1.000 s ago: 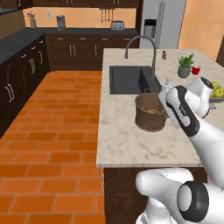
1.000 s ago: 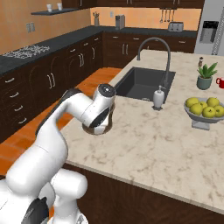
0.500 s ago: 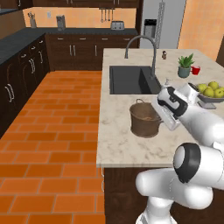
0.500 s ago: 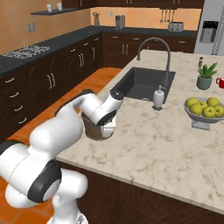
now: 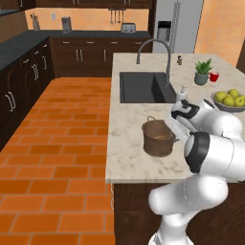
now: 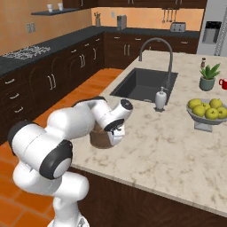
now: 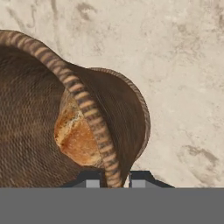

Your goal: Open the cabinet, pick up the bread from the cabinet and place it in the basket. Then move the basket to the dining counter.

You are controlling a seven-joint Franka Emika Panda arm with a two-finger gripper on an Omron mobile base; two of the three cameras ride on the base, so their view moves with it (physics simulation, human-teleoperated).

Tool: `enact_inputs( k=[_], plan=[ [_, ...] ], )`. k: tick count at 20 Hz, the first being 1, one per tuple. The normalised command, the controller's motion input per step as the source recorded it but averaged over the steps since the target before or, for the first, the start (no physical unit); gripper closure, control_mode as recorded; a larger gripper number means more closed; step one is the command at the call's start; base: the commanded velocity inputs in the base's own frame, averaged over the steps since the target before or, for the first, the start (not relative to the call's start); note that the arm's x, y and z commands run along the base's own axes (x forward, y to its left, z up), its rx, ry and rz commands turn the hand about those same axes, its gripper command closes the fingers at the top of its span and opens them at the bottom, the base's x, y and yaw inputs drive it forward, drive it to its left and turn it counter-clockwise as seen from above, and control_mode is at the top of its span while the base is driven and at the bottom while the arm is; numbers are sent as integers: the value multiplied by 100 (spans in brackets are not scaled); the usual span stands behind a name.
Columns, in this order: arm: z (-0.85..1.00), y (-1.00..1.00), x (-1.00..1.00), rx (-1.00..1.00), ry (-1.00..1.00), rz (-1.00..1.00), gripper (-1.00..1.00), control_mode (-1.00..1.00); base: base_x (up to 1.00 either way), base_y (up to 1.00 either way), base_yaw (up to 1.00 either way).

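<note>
**Basket sitting on the marble island, rim pinched in the fingers**

Basket (image 5: 158,139) is standing upright on the dining counter (image 5: 129,158), near the front edge of the pale marble top and just in front of the dark inset sink (image 5: 143,87). In the hand view the bread (image 7: 76,133) is lying inside the basket, its crusty tan surface showing beside the curved rim (image 7: 83,103) that is partly covering it. The gripper (image 7: 114,178) is reaching down at the basket's rim, and its two dark fingertips (image 7: 89,178) are standing narrow, one on each side of the rim, closing on it. From the right base view the arm is folding low over the counter, with the hand (image 6: 116,128) pressing close against the basket's side and hiding much of it.

Farther back on the same island a soap dispenser (image 6: 160,99) is standing beside the sink under the curved faucet (image 6: 157,53). A bowl of green apples (image 6: 206,110) is resting toward the right, well apart from the basket, with a small potted plant (image 6: 207,77) and a red mug (image 6: 223,83) behind it.
</note>
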Motion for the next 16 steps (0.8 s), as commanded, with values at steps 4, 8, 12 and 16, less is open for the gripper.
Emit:
enact_inputs(
  k=[4,8,12,16],
  plan=[
    [-55,0,9,0,-1,8,100,-100,0,0,0],
    [3,1,-10,0,-9,11,-100,-100,0,0,0],
    [21,0,-30,0,-30,17,-100,-100,0,0,0],
    [59,0,-50,0,-27,19,-100,-100,0,0,0]
  ],
)
